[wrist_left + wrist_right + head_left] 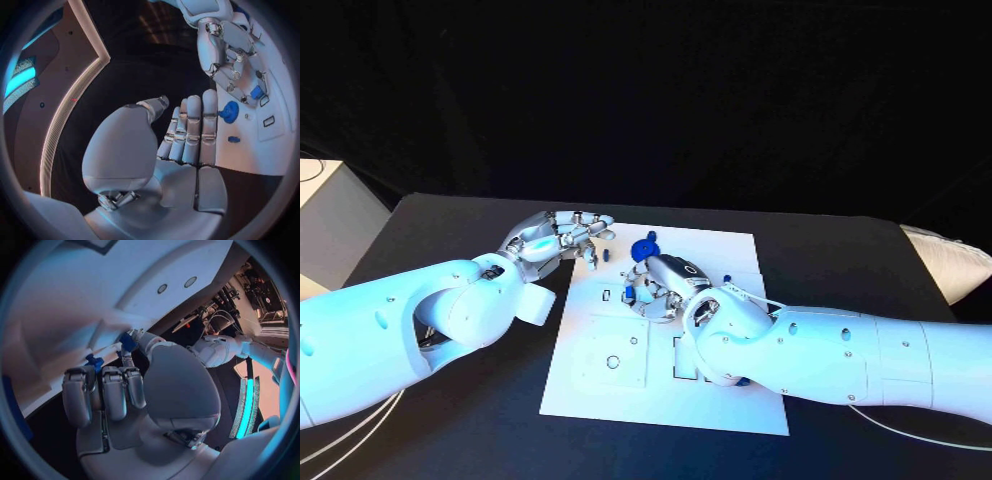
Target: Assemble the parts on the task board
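Note:
The white task board (718,400) lies in the middle of the black table. A round blue part (645,248) stands near its far edge, also visible in the left wrist view (229,111). My right hand (665,285) rests low over the board's middle and pinches a small blue part (128,342) between thumb and a finger, above the board's surface (69,310). Another small blue part (95,361) sits just beside those fingers. My left hand (563,238) hovers at the board's far left corner, fingers stretched out (187,130) and holding nothing. One more small blue part (234,139) lies on the board near it.
The board has several slots and round recesses (613,361) on its near half. A pale box (329,230) stands off the table's left side and a pale cushion (949,262) off its right. Bare black table (459,440) surrounds the board.

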You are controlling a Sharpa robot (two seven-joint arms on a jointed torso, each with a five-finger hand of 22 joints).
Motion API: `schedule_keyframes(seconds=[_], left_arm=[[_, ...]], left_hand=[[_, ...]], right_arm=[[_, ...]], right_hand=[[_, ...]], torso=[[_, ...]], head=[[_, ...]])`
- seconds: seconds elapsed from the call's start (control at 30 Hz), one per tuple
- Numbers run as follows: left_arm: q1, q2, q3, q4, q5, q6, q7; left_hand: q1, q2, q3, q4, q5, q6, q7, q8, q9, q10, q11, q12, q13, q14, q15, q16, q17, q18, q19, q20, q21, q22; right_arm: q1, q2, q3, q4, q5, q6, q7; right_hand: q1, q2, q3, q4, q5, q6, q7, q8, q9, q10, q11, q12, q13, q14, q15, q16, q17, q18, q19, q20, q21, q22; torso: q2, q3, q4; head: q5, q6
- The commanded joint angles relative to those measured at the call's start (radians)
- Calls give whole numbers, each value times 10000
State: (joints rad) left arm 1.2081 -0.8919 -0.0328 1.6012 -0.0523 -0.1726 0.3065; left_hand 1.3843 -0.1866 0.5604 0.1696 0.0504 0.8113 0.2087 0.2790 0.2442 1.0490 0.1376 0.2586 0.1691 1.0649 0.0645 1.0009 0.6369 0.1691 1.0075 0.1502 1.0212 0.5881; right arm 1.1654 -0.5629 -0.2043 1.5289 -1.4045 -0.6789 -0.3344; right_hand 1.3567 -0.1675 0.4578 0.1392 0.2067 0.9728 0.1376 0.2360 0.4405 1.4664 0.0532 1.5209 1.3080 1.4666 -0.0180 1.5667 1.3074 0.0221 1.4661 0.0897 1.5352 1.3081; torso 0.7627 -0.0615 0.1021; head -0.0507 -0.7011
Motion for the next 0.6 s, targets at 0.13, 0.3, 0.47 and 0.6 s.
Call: schedule_keyframes(seconds=[0.13, 0.3, 0.47, 0.6], left_arm=[[-1, 19, 4, 11, -21, 206, 10], [-2, 23, 3, 7, -22, 216, 7], [-2, 23, 3, 3, -22, 227, -4], [-3, 23, 2, -3, -22, 230, -9]], left_hand=[[-6, 115, 18, -52, 37, -74, 36, 54, 10, -70, -7, 37, 11, -10, -43, 39, 1, 163, -66, 30, 43, 15], [-6, 115, 18, -52, 37, -74, 36, 54, 10, -70, -7, 37, 11, -10, -43, 39, 1, 163, -66, 30, 43, 15], [-6, 115, 18, -52, 37, -74, 36, 54, 10, -70, -7, 37, 11, -10, -43, 39, 1, 163, -66, 30, 43, 15], [-8, 117, 35, -69, 36, -85, 38, 68, 15, -106, -3, 76, 26, -14, -41, 41, 0, 164, -73, 29, 56, 15]], right_arm=[[-15, 12, 2, -62, 102, 368, 205], [-16, 4, 1, -90, 131, 458, 224], [-17, -10, 1, -83, 142, 481, 241], [-17, -27, 1, -69, 145, 465, 248]], right_hand=[[-63, -56, 35, -32, 27, -3, -52, 45, 11, 511, -17, -8, 2146, 1015, -30, -16, 2535, -133, 890, -76, 46, 2342], [-64, -64, 34, -36, 16, -8, -51, 48, 11, 514, -16, -6, 2149, 1015, -29, -15, 2537, -133, 891, -75, 48, 2344], [-62, -73, 35, -44, 0, -14, -50, 53, 12, 508, -15, -11, 2144, 1016, -28, -14, 2537, -136, 897, -75, 59, 2355], [-62, -73, 35, -44, 0, -14, -50, 53, 12, 508, -15, -11, 2144, 1016, -28, -14, 2537, -136, 897, -75, 59, 2355]], torso=[[9, 9, -1], [6, 7, -5], [4, 13, -4], [-3, 8, -3]], head=[[11, -36], [14, -61], [3, -68], [5, -72]])
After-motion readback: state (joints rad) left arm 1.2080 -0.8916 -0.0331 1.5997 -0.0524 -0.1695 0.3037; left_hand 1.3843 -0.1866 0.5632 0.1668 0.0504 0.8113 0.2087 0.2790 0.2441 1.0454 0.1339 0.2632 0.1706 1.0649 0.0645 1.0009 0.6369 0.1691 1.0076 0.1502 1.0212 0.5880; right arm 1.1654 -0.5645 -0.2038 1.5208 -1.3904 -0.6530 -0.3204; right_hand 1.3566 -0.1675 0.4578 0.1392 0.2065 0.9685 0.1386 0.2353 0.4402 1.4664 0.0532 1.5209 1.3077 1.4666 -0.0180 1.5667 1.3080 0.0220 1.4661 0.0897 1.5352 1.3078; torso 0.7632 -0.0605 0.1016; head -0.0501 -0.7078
